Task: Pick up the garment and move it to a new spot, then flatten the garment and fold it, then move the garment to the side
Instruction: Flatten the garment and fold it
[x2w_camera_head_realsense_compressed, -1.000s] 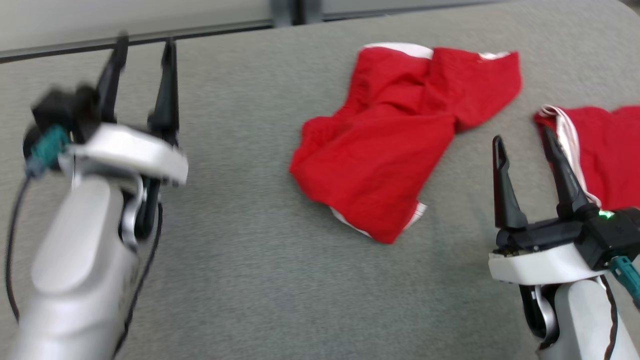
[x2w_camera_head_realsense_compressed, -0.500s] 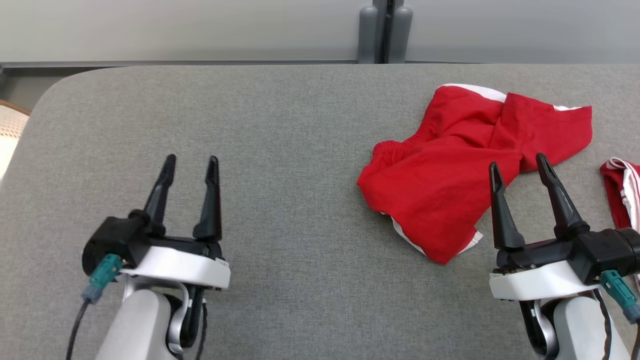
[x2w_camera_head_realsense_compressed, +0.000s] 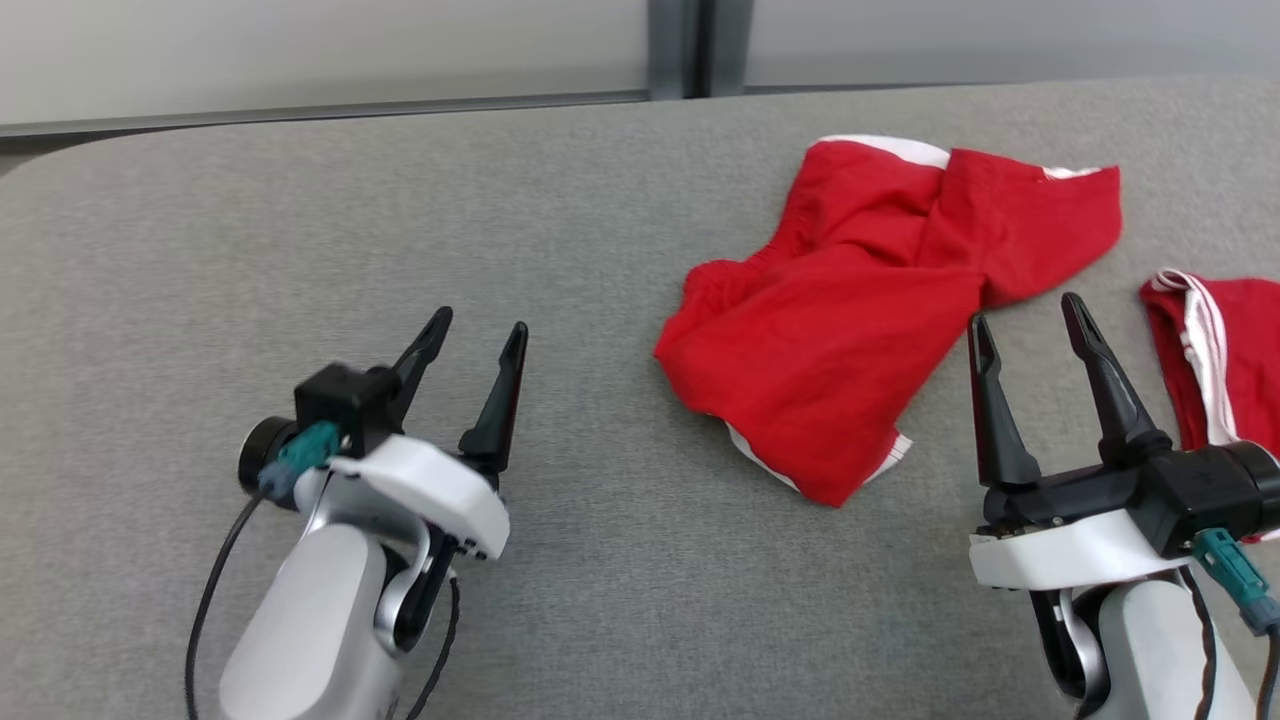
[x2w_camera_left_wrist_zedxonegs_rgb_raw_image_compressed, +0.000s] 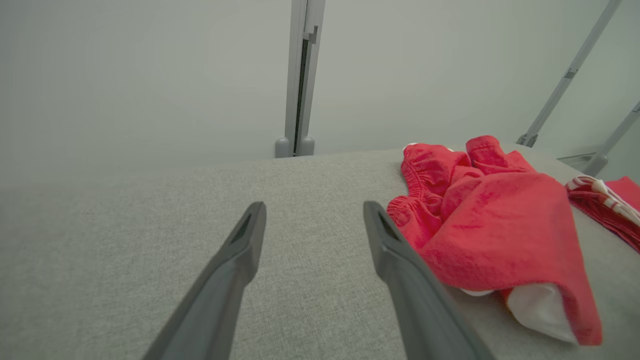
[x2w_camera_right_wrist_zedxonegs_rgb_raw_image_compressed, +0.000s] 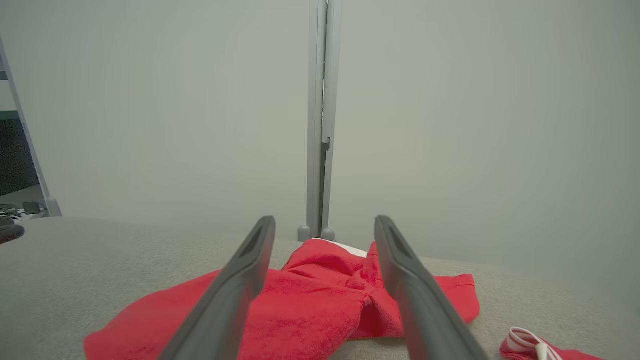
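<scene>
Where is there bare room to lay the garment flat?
Bare: the left half of the table around the left claw, and the strip between both claws. Crowded on the right: red garment, right claw, second red garment.

Grey fabric table (x2w_camera_head_realsense_compressed: 150, 250); pale wall (x2w_camera_head_realsense_compressed: 300, 50), grey post (x2w_camera_head_realsense_compressed: 690, 45) behind.

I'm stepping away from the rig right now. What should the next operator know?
Left gripper: open, empty, over the bare table.
Right gripper: open, empty, pointing at the red garment from its near side.
The red garment lies crumpled on the table, not held.
A second red garment lies further right.
Done: nothing visible.
Left: pick up, move, flatten, fold, set aside.
</scene>
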